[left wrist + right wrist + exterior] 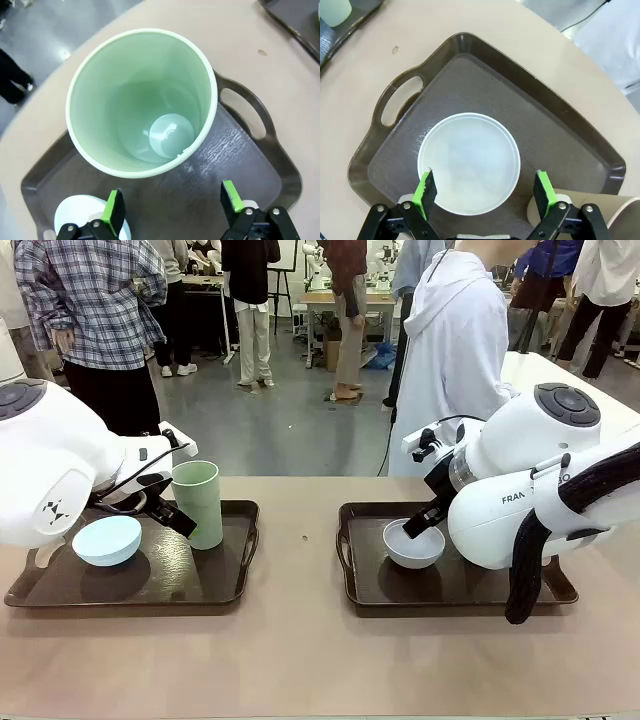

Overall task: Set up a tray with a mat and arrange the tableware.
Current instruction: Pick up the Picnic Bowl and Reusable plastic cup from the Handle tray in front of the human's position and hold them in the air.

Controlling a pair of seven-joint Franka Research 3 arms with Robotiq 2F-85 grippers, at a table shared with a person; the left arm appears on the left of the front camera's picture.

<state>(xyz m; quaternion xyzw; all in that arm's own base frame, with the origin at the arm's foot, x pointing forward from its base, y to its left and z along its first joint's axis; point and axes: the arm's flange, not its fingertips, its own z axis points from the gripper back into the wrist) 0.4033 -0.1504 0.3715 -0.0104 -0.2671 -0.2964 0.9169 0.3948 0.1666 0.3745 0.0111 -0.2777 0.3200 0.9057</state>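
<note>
Tan table (300, 660), green tumbler (200, 505) on tray (225, 585), right gripper (485, 182) seemingly above bowl (469, 150)

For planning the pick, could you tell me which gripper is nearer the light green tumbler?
Left. The left gripper is beside the green tumbler; the right gripper is far off, over the white bowl.

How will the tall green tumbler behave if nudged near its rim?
The light green tumbler is tall with a narrower base, so it would probably tip. It looks empty and smooth-walled: likely light, perhaps slippery.
</note>
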